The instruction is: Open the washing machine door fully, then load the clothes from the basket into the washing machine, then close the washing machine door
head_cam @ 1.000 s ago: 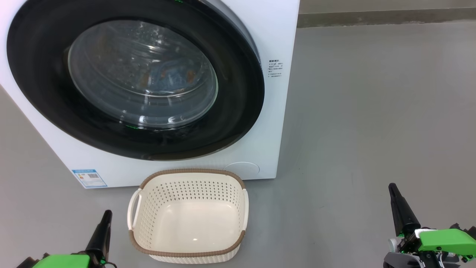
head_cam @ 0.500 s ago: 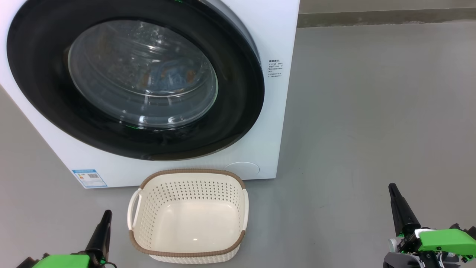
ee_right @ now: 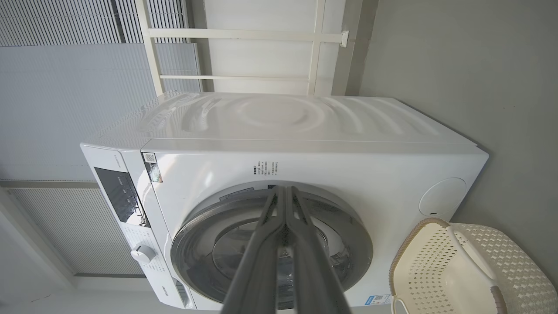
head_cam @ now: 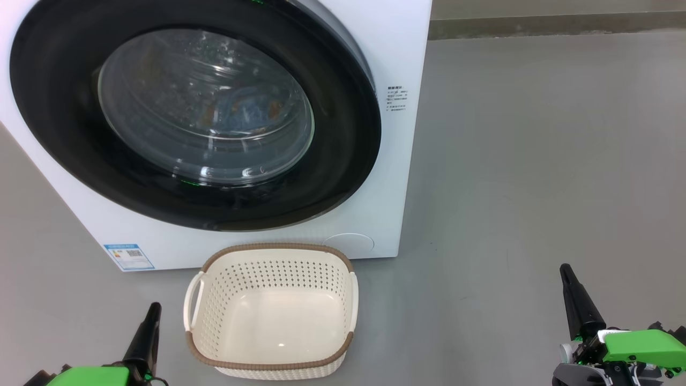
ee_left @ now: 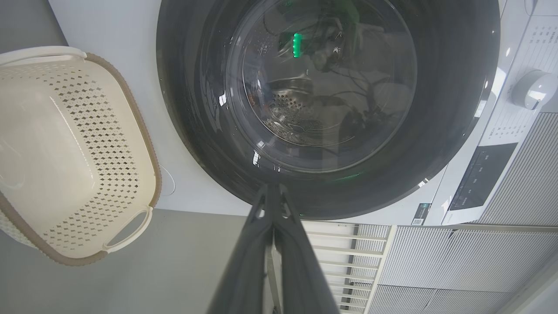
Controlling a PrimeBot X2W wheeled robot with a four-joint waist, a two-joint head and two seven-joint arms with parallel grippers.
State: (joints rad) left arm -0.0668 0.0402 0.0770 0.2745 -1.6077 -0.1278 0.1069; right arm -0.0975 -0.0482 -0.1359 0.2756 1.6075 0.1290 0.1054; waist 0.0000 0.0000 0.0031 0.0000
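Saw the closed door [head_cam: 348, 139] up ahead, nearer the left gripper [ee_left: 271, 191] than the right gripper [ee_right: 283, 191], both pinched shut, empty.

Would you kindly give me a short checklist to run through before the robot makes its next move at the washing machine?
1. Washing machine door closed against the front: ok, it looks flush in the head and right wrist views.
2. Door latched: cannot tell.
3. Clothes loaded: ok, blue and orange fabric shows behind the door's window.
4. Basket emptied: ok, nothing lies in it.
5. Left gripper free: ok, fingers together, holding nothing, apart from the basket.
6. Right gripper free: ok, fingers together, holding nothing.
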